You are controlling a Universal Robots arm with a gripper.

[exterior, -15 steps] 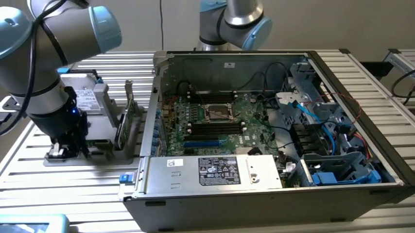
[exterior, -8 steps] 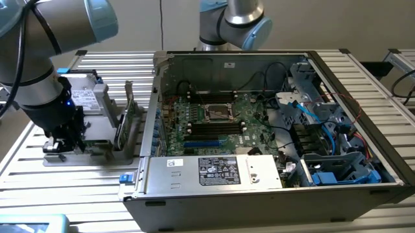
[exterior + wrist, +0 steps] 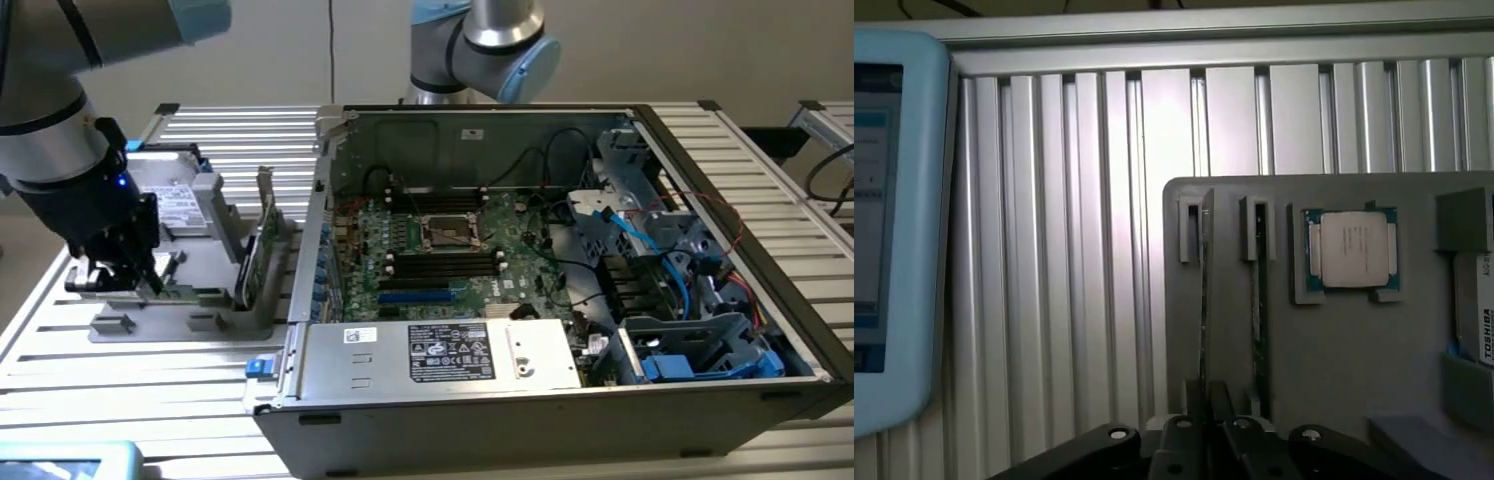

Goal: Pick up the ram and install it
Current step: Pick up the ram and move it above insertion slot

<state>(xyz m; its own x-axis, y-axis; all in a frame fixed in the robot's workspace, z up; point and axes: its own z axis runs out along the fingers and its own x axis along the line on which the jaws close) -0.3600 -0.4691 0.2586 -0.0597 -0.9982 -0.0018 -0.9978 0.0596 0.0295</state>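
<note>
Counting first: two thin green sticks are on edge, one in its slotted post in the grey plastic tray (image 3: pixel 1334 370), the other lifted out of its own. One CPU (image 3: pixel 1351 248) lies flat in a square holder next to them, with a dull metal lid and a green rim. One drive (image 3: pixel 1482 320) sits past that, with TOSHIBA running up its label (the only writing I can actually read).

The gripper (image 3: pixel 1206 395) is pinched narrow on the ram (image 3: pixel 1205 290), the stick further from the CPU. The ram is upright in the gripper, lifted out of its slot, with a dark finger (image 3: pixel 1192 410) on each side of its edge. The spare stick (image 3: pixel 1259 290) is just beside it.

In the exterior view the gripper (image 3: pixel 127 280) is over the tray (image 3: pixel 147 325) at that view's left. One green card (image 3: pixel 264 225) stands upright on the tray's far side. The open case (image 3: pixel 561 425) is to the right, holding one green board (image 3: pixel 521 240) and one silver box (image 3: pixel 360 365) whose label print is too small to read.

The table (image 3: pixel 1074 250) is ribbed aluminium. One pale-blue-framed screen (image 3: pixel 889 230) lies on it.
</note>
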